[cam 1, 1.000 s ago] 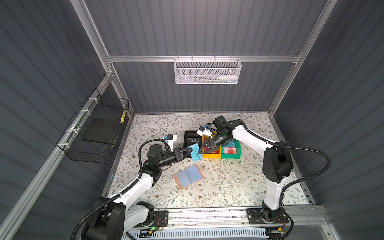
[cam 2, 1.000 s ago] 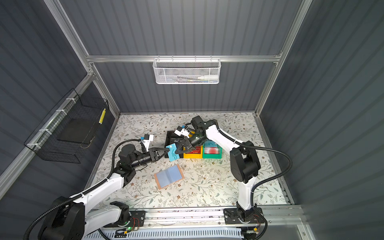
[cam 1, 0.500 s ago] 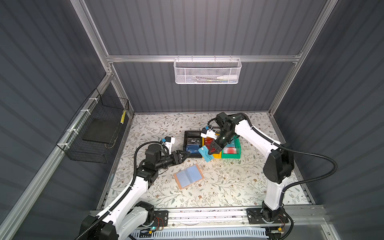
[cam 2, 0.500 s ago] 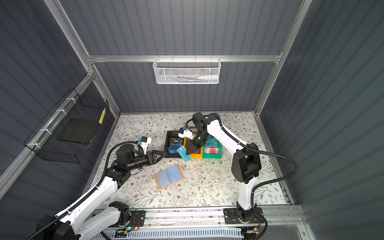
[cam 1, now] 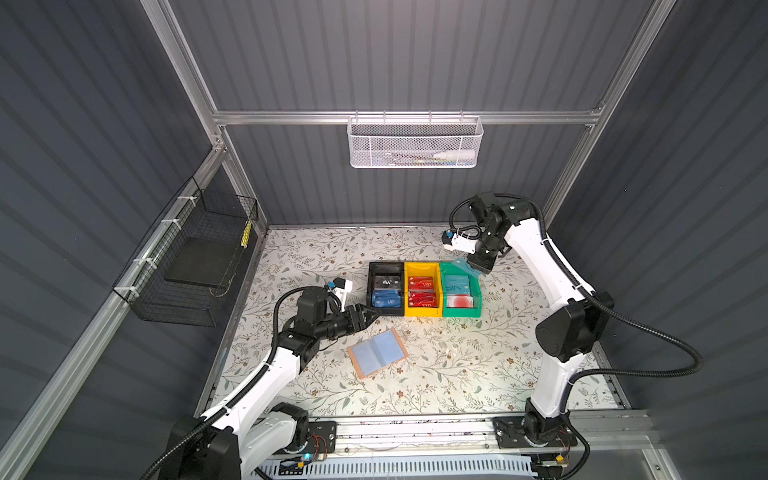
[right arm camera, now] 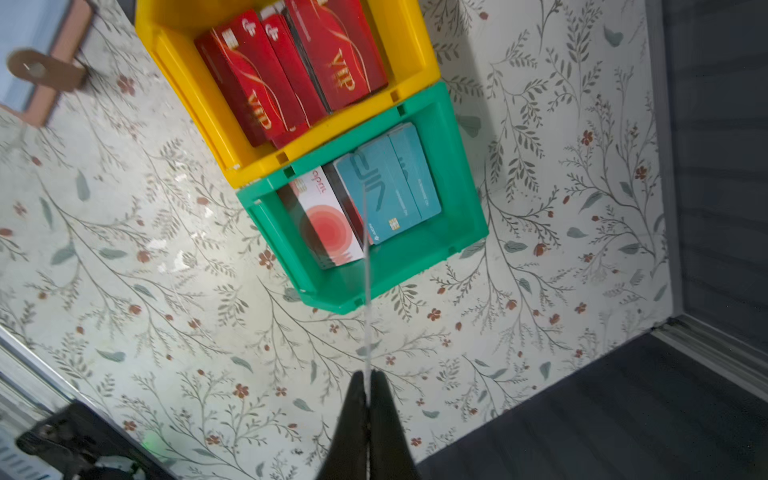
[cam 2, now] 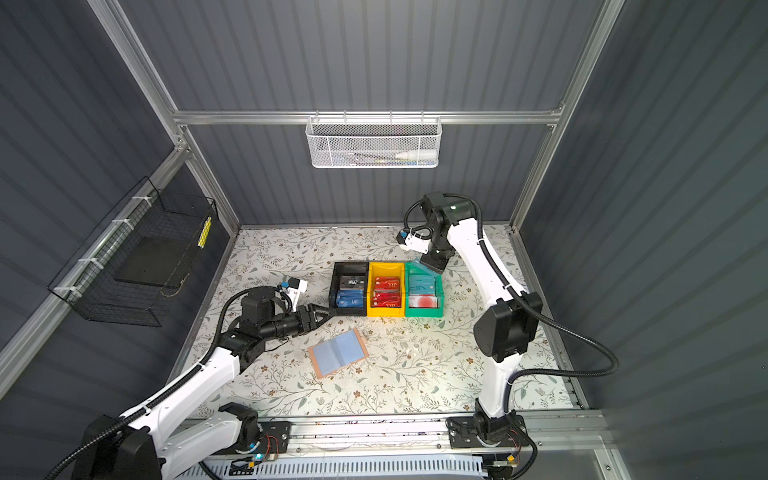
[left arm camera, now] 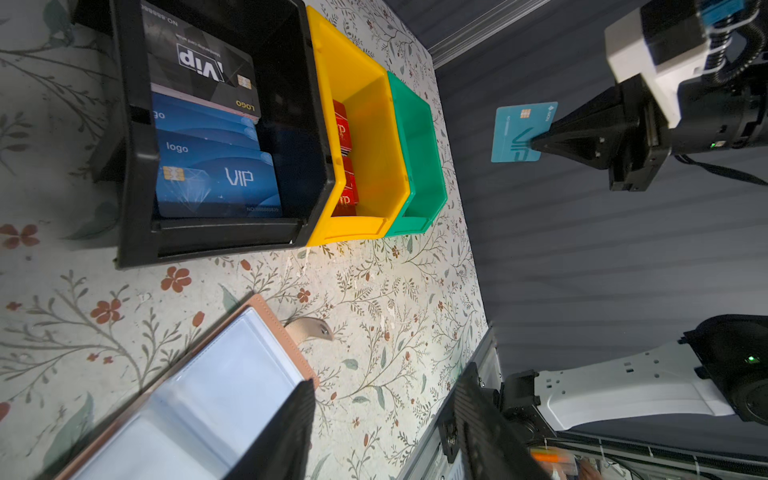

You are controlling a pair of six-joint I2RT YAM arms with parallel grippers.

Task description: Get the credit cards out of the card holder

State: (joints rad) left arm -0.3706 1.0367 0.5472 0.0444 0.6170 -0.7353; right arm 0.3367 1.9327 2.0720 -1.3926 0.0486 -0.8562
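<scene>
Pinches a teal card (left arm camera: 515,133) in the clenched right gripper (left arm camera: 534,145) above the far end of the green bin (cam 1: 461,312) (likely to sort teal with teal), left gripper (cam 1: 372,314) parted and empty just beyond the open card holder (cam 1: 378,352), nearer and left of centre.

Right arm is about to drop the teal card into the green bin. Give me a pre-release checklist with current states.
1. Grip: right gripper shut on the teal card: ok.
2. Position: held card above the green bin: ok, though near its far rim in a top view.
3. Room in the bin beside the stored teal cards and the white-and-red card: ok.
4. The left gripper open, empty, away from the green bin: ok.
5. The card holder lies open, visible sleeves empty: ok; any hidden sleeves: cannot tell.
</scene>
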